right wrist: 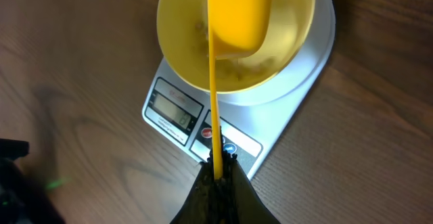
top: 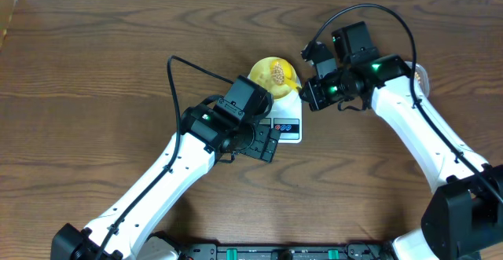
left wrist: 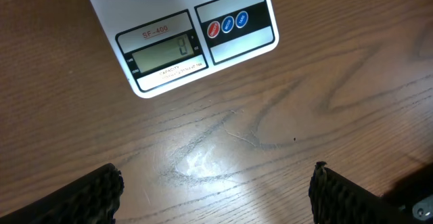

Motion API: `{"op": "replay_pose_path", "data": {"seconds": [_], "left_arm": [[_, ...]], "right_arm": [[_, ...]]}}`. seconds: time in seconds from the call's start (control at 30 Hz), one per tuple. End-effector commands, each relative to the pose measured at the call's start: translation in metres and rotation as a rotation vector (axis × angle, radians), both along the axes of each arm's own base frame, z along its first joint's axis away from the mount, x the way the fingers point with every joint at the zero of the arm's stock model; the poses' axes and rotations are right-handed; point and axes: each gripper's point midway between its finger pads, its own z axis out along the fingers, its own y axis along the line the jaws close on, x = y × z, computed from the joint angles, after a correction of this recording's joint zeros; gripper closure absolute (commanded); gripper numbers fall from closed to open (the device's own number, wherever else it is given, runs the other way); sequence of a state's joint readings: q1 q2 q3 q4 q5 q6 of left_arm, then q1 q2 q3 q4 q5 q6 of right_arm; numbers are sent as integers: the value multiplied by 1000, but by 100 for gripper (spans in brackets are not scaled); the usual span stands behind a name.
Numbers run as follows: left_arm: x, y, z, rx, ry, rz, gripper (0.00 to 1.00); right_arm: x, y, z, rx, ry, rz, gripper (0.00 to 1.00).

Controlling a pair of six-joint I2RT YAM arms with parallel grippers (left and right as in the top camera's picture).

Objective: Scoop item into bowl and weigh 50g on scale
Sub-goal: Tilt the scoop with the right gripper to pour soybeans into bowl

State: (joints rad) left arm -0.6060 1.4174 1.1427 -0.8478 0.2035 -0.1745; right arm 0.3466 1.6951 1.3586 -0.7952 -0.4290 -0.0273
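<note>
The white scale stands mid-table with the pale-yellow bowl on its platform. A few tan beans lie in the bowl. My right gripper is shut on the thin handle of a yellow scoop, which hangs over the bowl; beans show under it. My left gripper is open and empty, high over the wood just in front of the scale. I cannot read the digits on its display for certain.
A pale object is mostly hidden behind the right arm at the right. Bare wood table stretches to the left and the back. The left arm's cable loops over the table left of the bowl.
</note>
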Motion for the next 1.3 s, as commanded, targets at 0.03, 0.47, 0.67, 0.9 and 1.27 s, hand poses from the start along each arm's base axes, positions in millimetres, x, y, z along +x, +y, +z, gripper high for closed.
{"op": "replay_pose_path", "data": {"seconds": [0.03,0.47,0.67,0.9,1.27], "left_arm": [[1,1,5,5,-28,-16,9],[1,1,5,5,-28,-16,10],[1,1,5,5,-28,-16,9],[1,1,5,5,-28,-16,9],[1,1,5,5,-28,-16,9]], "right_arm": [[3,7,3,-39,-59,60,99],[8,4,0,-115,-122,90,99],[8,4,1,-123,-141,120,99],[9,4,0,-137,-157,145,99],[10,7,-1,-291,-253,224,99]]}}
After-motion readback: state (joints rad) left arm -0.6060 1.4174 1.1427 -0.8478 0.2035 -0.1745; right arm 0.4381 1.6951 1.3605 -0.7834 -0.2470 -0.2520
